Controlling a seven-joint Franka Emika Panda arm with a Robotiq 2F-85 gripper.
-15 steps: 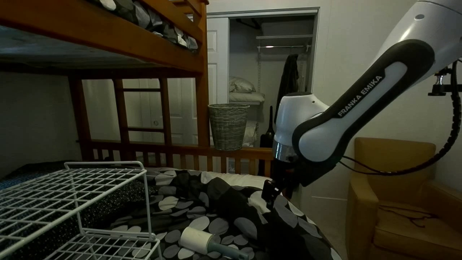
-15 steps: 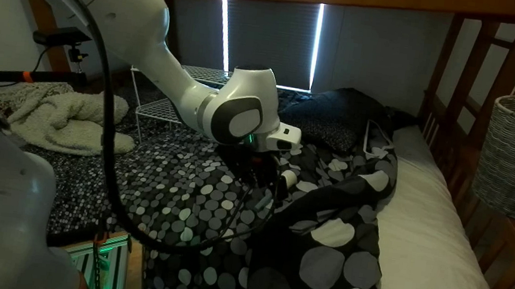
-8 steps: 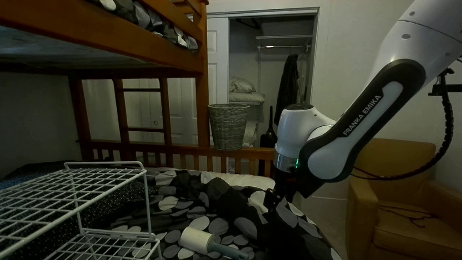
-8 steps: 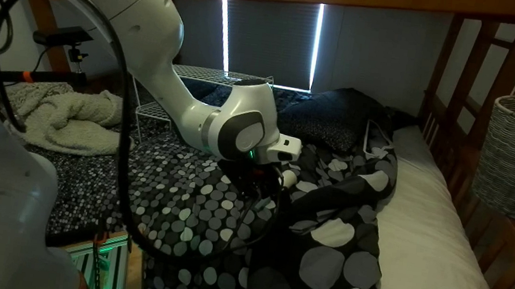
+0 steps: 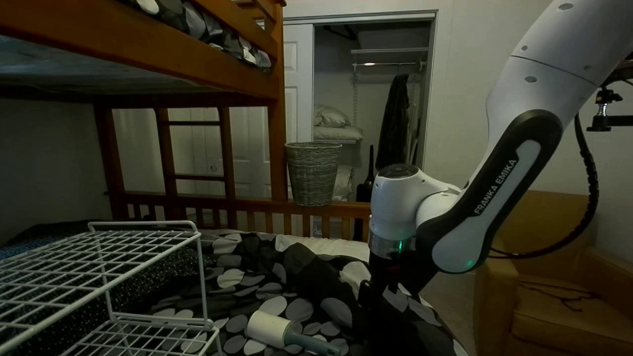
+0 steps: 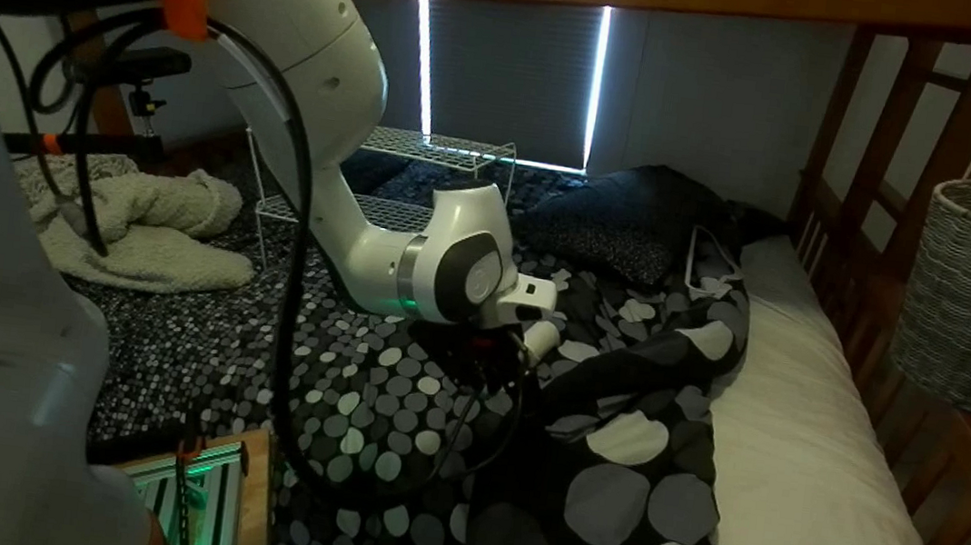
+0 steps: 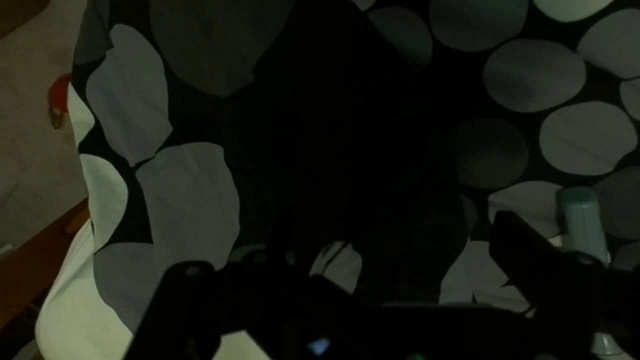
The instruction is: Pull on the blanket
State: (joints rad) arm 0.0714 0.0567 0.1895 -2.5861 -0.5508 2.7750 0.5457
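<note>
The blanket is black with grey and white circles. It lies bunched on the lower bunk in both exterior views (image 5: 337,311) (image 6: 605,504) and fills most of the wrist view (image 7: 190,192). My gripper (image 7: 392,220) points down over a dark fold of the blanket. Its fingers (image 7: 520,245) stand wide apart, with blanket visible between and beyond them and nothing clearly held. In an exterior view the dark gripper (image 5: 377,296) is low against the blanket. I cannot tell whether the fingertips touch the cloth. In the other exterior picture the arm's wrist and cables hide the fingertips.
A lint roller (image 5: 269,329) lies on the blanket beside the gripper; its handle (image 7: 584,222) shows in the wrist view. A white wire rack (image 5: 143,223) stands on the bed. A wicker basket (image 5: 314,173) sits on the bed rail. A yellow armchair (image 5: 541,212) stands behind the arm.
My arm has come down steadily, and the gripper is lower, closer to the blanket. The blanket and lint roller have not visibly moved.
</note>
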